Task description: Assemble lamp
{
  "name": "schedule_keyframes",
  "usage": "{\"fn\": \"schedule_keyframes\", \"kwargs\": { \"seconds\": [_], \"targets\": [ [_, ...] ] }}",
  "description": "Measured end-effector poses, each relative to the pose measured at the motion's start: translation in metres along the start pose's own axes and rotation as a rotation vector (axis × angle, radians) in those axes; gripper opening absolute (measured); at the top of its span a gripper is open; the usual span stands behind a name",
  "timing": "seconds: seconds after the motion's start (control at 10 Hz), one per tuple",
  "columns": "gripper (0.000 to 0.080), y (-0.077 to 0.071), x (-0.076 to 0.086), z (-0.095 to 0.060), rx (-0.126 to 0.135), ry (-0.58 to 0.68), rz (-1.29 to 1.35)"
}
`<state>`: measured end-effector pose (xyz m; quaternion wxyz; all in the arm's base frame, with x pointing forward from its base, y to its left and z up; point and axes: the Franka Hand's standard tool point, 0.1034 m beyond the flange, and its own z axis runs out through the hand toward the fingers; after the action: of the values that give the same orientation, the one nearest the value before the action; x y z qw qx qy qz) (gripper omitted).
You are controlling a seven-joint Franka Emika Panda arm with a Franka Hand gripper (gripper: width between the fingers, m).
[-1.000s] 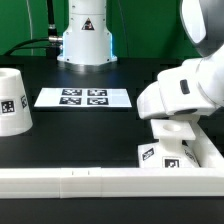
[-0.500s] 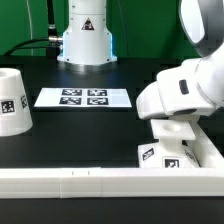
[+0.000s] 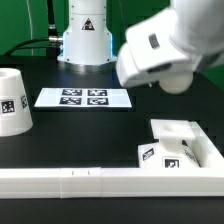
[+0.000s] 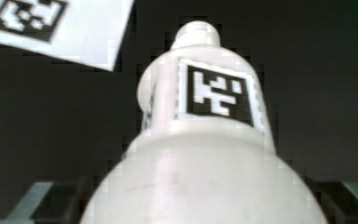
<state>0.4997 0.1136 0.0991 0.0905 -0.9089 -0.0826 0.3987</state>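
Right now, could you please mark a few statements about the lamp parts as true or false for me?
1. The shade stands at the exterior view's left. True.
2. The bulb sits in the base. False: the base stands without it, and the bulb fills the wrist view.
3. The marker board carries a lamp part. False: it bears only tags.
4. The base lies beside the long white rail. True.

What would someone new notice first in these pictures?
The white plastic bulb with a black-and-white tag fills the wrist view, apparently held in the gripper. In the exterior view the blurred white robot arm hangs above the black table, with the blocky white lamp base at that view's lower right and the white cone-shaped shade at its left edge.
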Motion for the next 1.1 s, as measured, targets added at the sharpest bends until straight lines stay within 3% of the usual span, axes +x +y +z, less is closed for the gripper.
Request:
{"fn": "schedule_keyframes", "kwargs": {
  "seconds": [0.1, 0.3, 0.4, 0.5, 0.6, 0.7, 1.0, 1.1],
  "targets": [
    [0.0577, 0.003, -0.005, -0.007, 0.002, 0.023, 0.005],
    [0.0577, 0.002, -0.001, 0.001, -0.002, 0.023, 0.003],
    [0.0577, 0.004, 0.011, -0.008, -0.016, 0.149, 0.008],
    [0.0577, 0.007, 0.011, -0.013, -0.033, 0.268, 0.014],
    [0.0577, 0.012, 0.001, -0.017, -0.038, 0.291, -0.002],
    [0.0577, 0.016, 0.003, -0.031, -0.041, 0.353, -0.011],
    [0.0577, 0.019, -0.018, -0.061, -0.054, 0.486, -0.008],
    [0.0577, 0.023, -0.009, -0.068, -0.069, 0.591, -0.004]
  ]
}}
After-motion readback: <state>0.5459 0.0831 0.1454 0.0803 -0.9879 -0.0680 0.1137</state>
